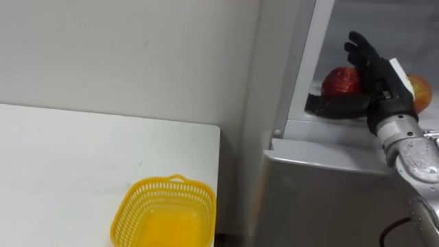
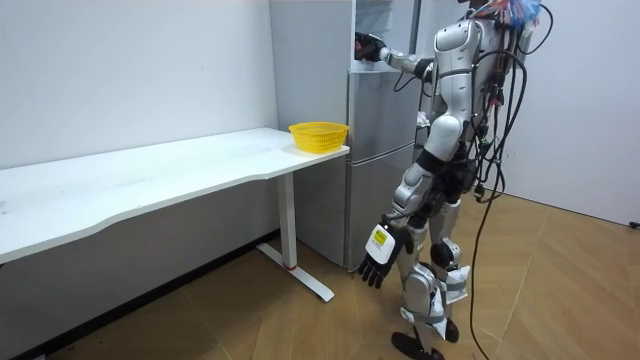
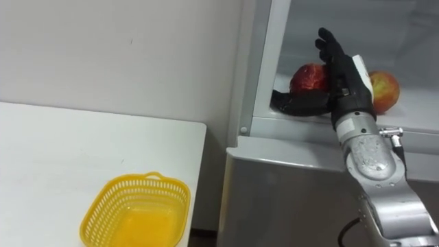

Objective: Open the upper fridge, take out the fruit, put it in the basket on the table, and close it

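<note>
Basket [image 1: 171,183] — right hand [image 1: 377,72] before red apple [image 1: 339,81].

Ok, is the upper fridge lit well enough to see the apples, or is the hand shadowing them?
Right eye view: the fridge inside is bright and evenly lit, no glare; red apple and yellow-red apple both read clearly; the right hand covers the red one's edge rather than shading it. Room view: the hand is a dark shape at the opening, apples too small to tell.
</note>
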### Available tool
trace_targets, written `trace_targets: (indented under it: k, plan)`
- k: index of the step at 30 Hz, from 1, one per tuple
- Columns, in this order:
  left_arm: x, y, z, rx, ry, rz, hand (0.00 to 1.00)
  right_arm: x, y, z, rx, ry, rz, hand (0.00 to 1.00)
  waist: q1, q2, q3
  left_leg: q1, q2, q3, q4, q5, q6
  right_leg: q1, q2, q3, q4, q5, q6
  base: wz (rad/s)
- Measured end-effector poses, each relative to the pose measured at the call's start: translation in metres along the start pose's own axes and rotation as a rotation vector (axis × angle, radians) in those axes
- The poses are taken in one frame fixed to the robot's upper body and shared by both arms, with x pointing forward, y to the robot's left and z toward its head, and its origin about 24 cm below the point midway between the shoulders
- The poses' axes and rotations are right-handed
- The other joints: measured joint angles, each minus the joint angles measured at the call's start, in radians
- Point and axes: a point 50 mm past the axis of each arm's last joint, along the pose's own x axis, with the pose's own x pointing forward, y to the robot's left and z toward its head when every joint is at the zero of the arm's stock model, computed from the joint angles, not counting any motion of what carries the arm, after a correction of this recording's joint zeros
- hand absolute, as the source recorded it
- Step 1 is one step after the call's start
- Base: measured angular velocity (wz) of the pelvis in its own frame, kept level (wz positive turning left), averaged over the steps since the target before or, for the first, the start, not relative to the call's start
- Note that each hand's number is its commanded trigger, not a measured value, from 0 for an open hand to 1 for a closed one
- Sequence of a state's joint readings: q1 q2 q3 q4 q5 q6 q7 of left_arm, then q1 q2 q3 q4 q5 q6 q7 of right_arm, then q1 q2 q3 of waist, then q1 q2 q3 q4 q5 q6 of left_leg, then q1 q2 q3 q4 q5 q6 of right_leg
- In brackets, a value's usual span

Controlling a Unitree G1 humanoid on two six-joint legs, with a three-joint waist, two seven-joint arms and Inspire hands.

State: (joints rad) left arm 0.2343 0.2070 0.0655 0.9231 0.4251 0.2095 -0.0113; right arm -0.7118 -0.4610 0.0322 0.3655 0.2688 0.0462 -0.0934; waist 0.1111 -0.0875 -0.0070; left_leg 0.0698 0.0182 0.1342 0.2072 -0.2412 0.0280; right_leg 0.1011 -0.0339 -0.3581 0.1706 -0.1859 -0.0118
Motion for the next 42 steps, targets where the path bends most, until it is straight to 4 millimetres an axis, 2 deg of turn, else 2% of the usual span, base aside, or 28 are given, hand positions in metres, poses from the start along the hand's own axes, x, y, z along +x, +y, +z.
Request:
trace_targets:
  k: [3, 7, 17, 18, 19, 20, 21, 42]
  plan:
    - [0.0, 0.003, 0.001, 0.001, 0.004, 0.007, 0.0, 0.002, 0.0, -0.001, -0.001, 0.017, 0.023, 0.0, -0.001, -0.003, -0.0003, 0.0, 0.0, 0.0, 0.001, 0.0, 0.0, 0.0, 0.0, 0.0, 0.0, 0.0, 0.0, 0.0]
    - [0.001, 0.006, 0.006, 0.002, 0.006, 0.014, 0.0, 0.003, 0.0, -0.002, -0.005, 0.029, 0.038, 0.0, -0.002, -0.006, 0.0036, -0.004, 0.0, 0.0, 0.007, 0.0, 0.0, -0.002, 0.0, 0.002, 0.0, 0.0, 0.0, 0.0]
    - [0.002, 0.008, 0.01, 0.001, 0.001, 0.017, 0.0, 0.004, -0.001, 0.0, -0.011, 0.041, 0.07, 0.0, -0.002, -0.01, 0.0044, -0.005, 0.001, 0.001, 0.005, 0.0, 0.0, -0.005, 0.001, 0.006, 0.001, 0.0, -0.001, 0.0]
    - [0.002, 0.008, 0.01, 0.002, 0.0, 0.017, 0.0, 0.004, -0.001, 0.0, -0.012, 0.041, 0.072, 0.2, -0.001, -0.012, 0.004, -0.004, 0.001, 0.002, 0.005, 0.0, 0.0, -0.005, 0.001, 0.007, 0.001, 0.001, -0.001, -0.05]
    - [0.002, 0.008, 0.011, 0.001, -0.002, 0.018, 0.0, 0.004, -0.001, 0.0, -0.013, 0.042, 0.073, 0.65, 0.001, -0.012, 0.0039, -0.003, 0.001, 0.004, 0.005, 0.0, 0.0, -0.005, 0.001, 0.011, 0.001, 0.001, -0.002, -0.05]
    - [0.002, 0.008, 0.011, 0.0, -0.003, 0.019, 0.0, 0.004, -0.001, -0.001, -0.013, 0.042, 0.073, 0.87, 0.002, -0.012, 0.0042, -0.003, 0.001, 0.005, 0.005, 0.0, 0.0, -0.005, 0.001, 0.012, 0.001, 0.001, -0.002, -0.04]
    - [0.002, 0.009, 0.012, 0.001, -0.004, 0.021, 0.0, 0.004, -0.001, -0.001, -0.012, 0.044, 0.072, 1.0, 0.002, -0.013, 0.0053, -0.003, 0.001, 0.006, 0.005, 0.0, 0.0, -0.005, 0.001, 0.012, 0.001, 0.001, -0.002, 0.0]
    - [0.002, 0.009, 0.014, 0.008, -0.011, 0.022, 0.0, 0.008, -0.001, 0.001, -0.03, 0.048, 0.085, 1.0, 0.003, -0.013, 0.0055, -0.004, 0.001, 0.005, 0.007, 0.0, 0.0, -0.005, 0.002, 0.013, 0.0, 0.002, -0.003, 0.0]
